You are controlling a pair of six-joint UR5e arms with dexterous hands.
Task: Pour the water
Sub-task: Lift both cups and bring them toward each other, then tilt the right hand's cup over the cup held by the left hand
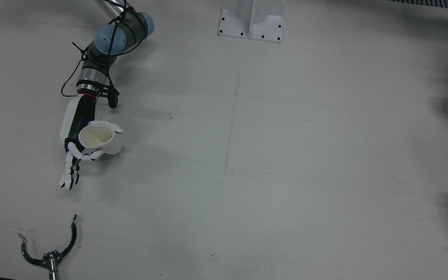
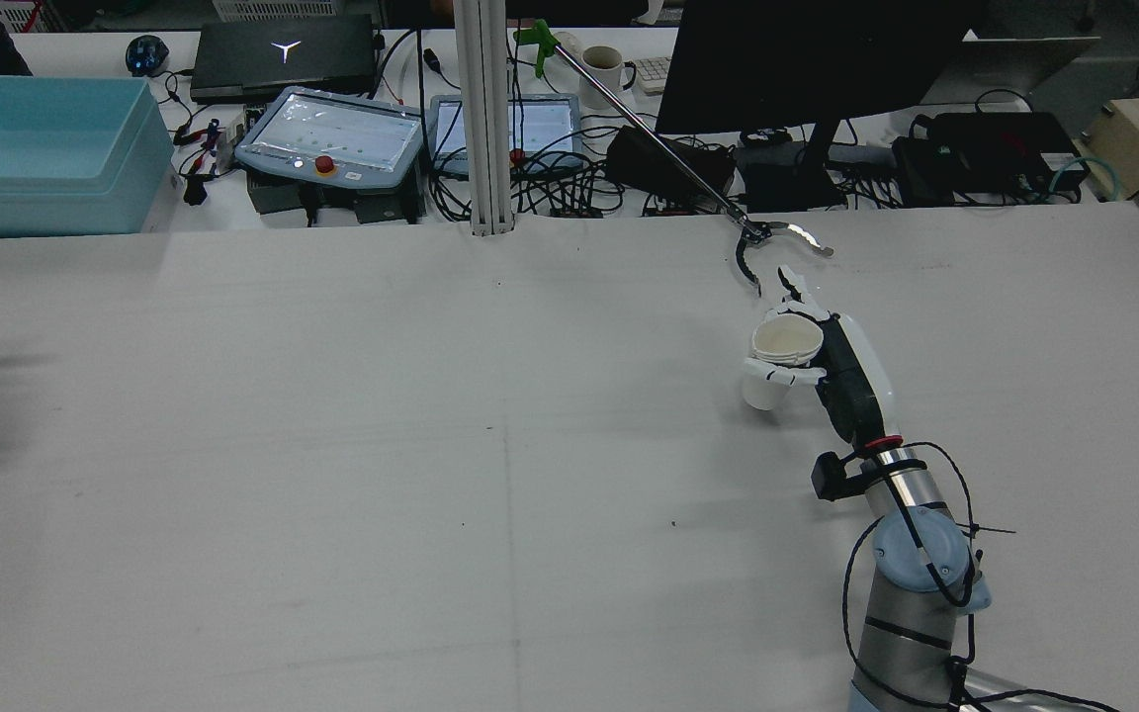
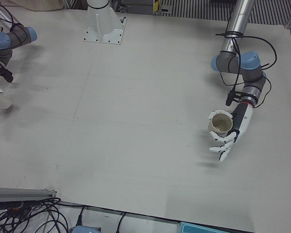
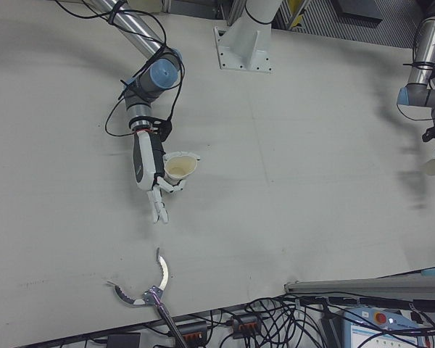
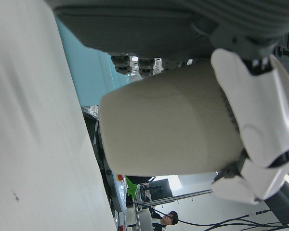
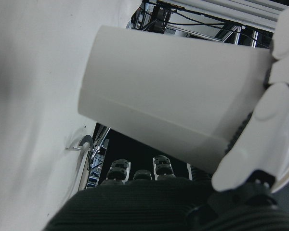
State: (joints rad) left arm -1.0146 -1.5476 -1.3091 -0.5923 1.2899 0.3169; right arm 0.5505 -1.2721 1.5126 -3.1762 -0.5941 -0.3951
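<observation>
My right hand (image 1: 77, 136) is shut on a white paper cup (image 1: 98, 139) and holds it just above the table with its mouth up and slightly tilted. Thumb and some fingers wrap it; the other fingers stick out straight. The same hand (image 2: 838, 368) and cup (image 2: 779, 358) show in the rear view, and the cup fills the right hand view (image 6: 168, 110). My left hand (image 3: 233, 130) is shut on a second, beige paper cup (image 3: 220, 124) far across the table. That cup fills the left hand view (image 5: 168, 120). I cannot see liquid in either cup.
A metal reacher claw (image 1: 49, 249) on a long rod lies open on the table's operator edge, just beyond my right hand; it also shows in the rear view (image 2: 777, 242). A white pedestal base (image 1: 251, 23) stands at the robot side. Monitors, cables and a blue bin (image 2: 41, 153) lie beyond the table.
</observation>
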